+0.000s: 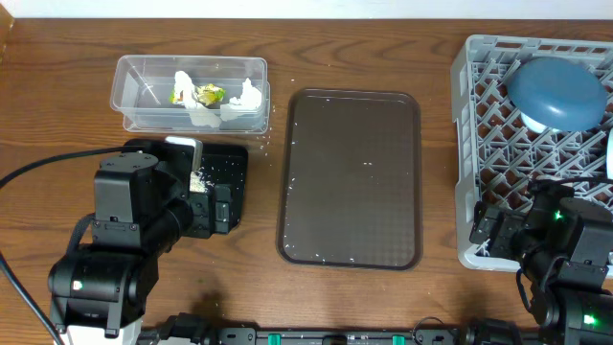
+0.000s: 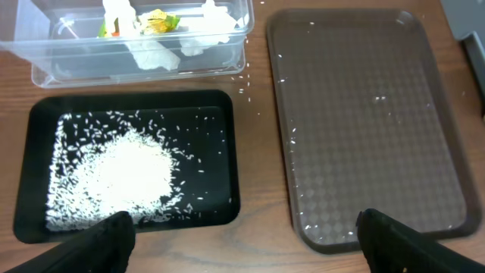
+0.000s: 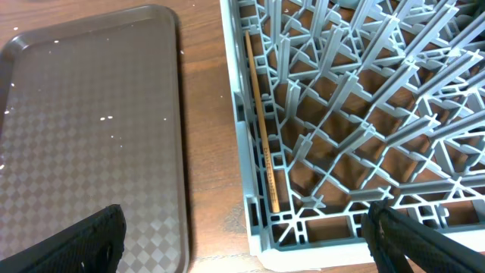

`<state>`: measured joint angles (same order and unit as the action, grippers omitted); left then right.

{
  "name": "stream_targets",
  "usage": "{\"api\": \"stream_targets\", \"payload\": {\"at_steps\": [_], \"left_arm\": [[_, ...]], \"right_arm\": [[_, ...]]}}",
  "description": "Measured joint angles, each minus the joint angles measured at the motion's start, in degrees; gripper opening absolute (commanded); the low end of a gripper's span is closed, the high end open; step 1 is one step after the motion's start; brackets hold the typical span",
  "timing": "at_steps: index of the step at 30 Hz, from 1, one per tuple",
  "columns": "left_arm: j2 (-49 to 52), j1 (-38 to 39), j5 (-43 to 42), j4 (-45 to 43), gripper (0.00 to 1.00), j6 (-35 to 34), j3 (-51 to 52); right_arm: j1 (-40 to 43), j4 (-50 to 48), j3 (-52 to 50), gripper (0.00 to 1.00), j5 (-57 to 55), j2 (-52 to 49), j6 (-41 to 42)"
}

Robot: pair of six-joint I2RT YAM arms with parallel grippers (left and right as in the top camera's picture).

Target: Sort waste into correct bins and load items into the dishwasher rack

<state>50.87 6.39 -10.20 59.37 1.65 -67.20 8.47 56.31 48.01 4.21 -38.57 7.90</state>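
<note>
Both hover open, empty: left end effector (image 2: 244, 231) over black tray (image 2: 221, 135), right end effector (image 3: 242, 231) at rack (image 3: 364, 136) edge; its view alone shows stick (image 3: 260, 114).

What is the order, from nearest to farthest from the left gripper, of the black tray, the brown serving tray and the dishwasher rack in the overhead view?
1. Black tray, partly under the left gripper, on the left of the table.
2. Brown serving tray, to the right, mid-table.
3. Dishwasher rack, at the far right edge.

No text, label or number can be read anywhere.
</note>
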Motion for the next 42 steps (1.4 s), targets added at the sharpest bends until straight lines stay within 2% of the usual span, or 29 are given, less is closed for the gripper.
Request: {"api": "stream_targets", "payload": {"at_steps": [24, 35, 42], "left_arm": [[0.0, 0.0, 0.1, 0.0, 0.98, 0.0, 0.0], [0.0, 0.0, 0.1, 0.1, 0.98, 0.0, 0.0], [0.0, 0.0, 0.1, 0.2, 0.98, 0.0, 0.0]], "right_arm": [[-1.0, 0.0, -0.3, 0.99, -0.2, 1.7, 0.0], [-7.9, 0.0, -4.0, 0.99, -0.2, 15.3, 0.0], [-9.9, -2.6, -10.8, 0.99, -0.6, 25.7, 0.0]]}}
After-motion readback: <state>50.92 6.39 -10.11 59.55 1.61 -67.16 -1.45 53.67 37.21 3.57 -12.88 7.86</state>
